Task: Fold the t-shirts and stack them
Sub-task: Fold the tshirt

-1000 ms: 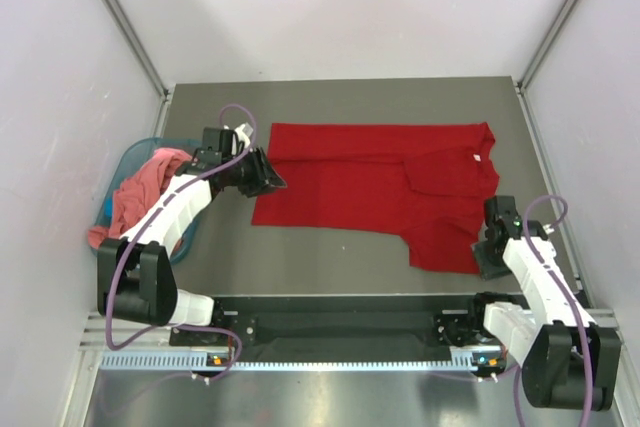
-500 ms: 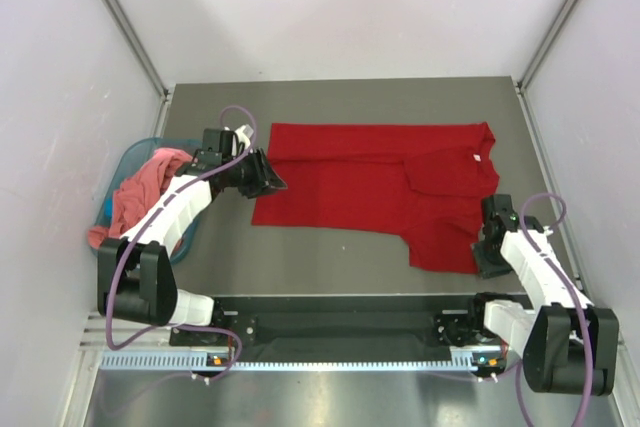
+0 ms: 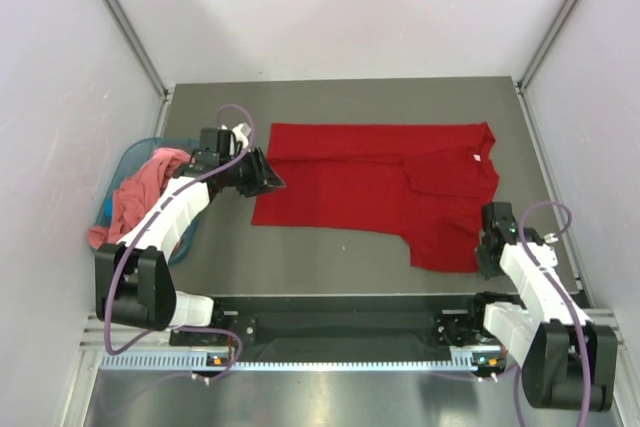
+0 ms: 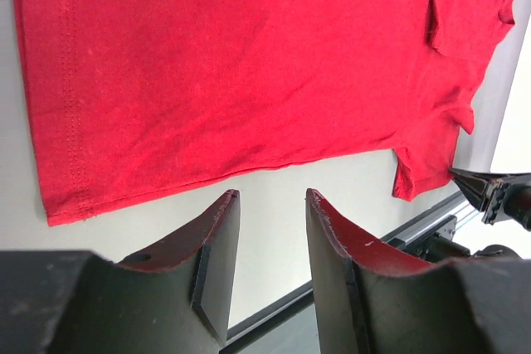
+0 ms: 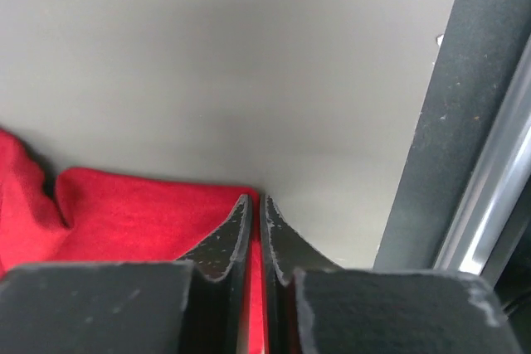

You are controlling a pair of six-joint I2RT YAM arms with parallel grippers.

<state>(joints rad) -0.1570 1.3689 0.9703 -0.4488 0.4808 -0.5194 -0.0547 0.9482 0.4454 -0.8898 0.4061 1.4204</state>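
Note:
A deep red t-shirt point(image 3: 370, 182) lies spread flat on the grey table, neck to the right, with one sleeve folded over its chest. In the top view my left gripper point(image 3: 268, 179) hovers at the shirt's left hem. The left wrist view shows this gripper point(image 4: 270, 196) open, with bare table between its fingers and the red cloth point(image 4: 232, 64) just beyond. My right gripper point(image 3: 483, 257) is at the shirt's near right corner. In its wrist view it point(image 5: 255, 201) is shut on the red t-shirt point(image 5: 124, 213), with a strip of cloth between the jaws. A salmon-pink t-shirt point(image 3: 135, 192) lies crumpled in the basket.
A teal plastic basket point(image 3: 140, 147) stands at the table's left edge beside my left arm. A black and metal rail point(image 5: 465, 122) runs along the near edge, close to my right gripper. White walls close in the table on three sides.
My right gripper has closed on the red shirt's near right edge and shifted slightly toward it. The left arm and its open gripper have stayed put.

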